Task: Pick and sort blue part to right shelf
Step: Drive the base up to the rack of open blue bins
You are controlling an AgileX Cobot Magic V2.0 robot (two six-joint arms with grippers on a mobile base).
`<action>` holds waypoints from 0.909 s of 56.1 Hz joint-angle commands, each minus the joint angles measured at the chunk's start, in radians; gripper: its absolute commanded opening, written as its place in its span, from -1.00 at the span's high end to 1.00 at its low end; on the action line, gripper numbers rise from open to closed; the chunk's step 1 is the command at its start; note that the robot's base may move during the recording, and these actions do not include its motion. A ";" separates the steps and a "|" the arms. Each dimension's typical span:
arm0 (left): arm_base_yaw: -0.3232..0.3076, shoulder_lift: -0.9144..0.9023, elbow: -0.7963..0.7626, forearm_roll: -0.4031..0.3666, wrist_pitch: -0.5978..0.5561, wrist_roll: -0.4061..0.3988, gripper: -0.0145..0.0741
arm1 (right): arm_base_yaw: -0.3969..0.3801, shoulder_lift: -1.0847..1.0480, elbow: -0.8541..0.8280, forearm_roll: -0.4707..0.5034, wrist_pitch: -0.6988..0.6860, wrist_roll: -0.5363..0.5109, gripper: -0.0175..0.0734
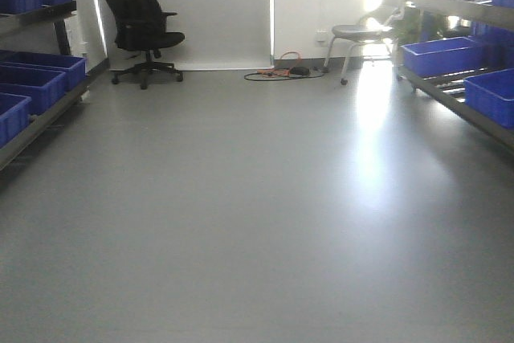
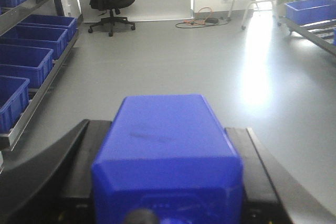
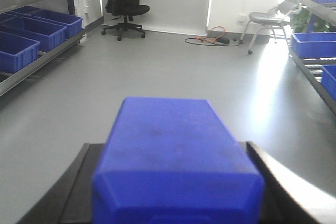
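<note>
Left pincer [image 2: 167, 153]: only its black side pieces showed at the bottom of the left wrist view. Whether the jaws stood apart or together could not be told.
Left blue block [image 2: 168, 129]: a smooth blue box with bevelled edges sat between those black pieces and filled the lower middle of the view. Whether it was the blue part or a piece of the pincer could not be told.
Right pincer [image 3: 176, 174]: black pieces flanked the bottom of the right wrist view in the same way. The stand of the jaws could not be told.
Right blue block [image 3: 173, 145]: a like blue box lay between the black pieces, close under the camera. Its nature was equally unclear.
Right shelf [image 1: 450, 100]: it stood along the right wall in the front view and had two tiers.
Right bins [image 1: 440, 55]: open blue crates sat on both tiers of the right shelf.
Left shelf [image 1: 40, 122]: it ran along the left wall and carried a row of blue crates [image 1: 36, 78].
Floor [image 1: 241, 214]: plain grey, with a bright glare patch towards the right.
Office chair [image 1: 143, 26]: black, on castors, near the far wall at left.
Pale chair [image 1: 365, 26]: it stood by the bright window at far right.
Cables [image 1: 281, 72]: an orange and black tangle lay on the floor between the two chairs.
</note>
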 commanded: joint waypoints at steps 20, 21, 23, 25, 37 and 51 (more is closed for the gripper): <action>0.000 0.019 -0.017 0.005 -0.101 -0.007 -0.15 | -0.004 0.017 -0.029 -0.034 -0.087 -0.009 0.09; 0.000 0.019 -0.015 0.005 -0.101 -0.007 -0.15 | -0.004 0.017 -0.029 -0.034 -0.087 -0.009 0.09; 0.000 0.019 -0.010 0.005 -0.101 -0.007 -0.15 | -0.004 0.017 -0.029 -0.034 -0.087 -0.009 0.09; 0.000 0.019 -0.001 0.005 -0.101 -0.007 -0.15 | -0.004 0.017 -0.029 -0.034 -0.087 -0.009 0.09; 0.000 0.019 0.054 0.005 -0.101 -0.007 -0.15 | -0.004 0.017 -0.029 -0.034 -0.087 -0.009 0.09; 0.000 0.019 0.098 0.005 -0.129 -0.007 -0.15 | -0.004 0.017 -0.029 -0.034 -0.087 -0.009 0.09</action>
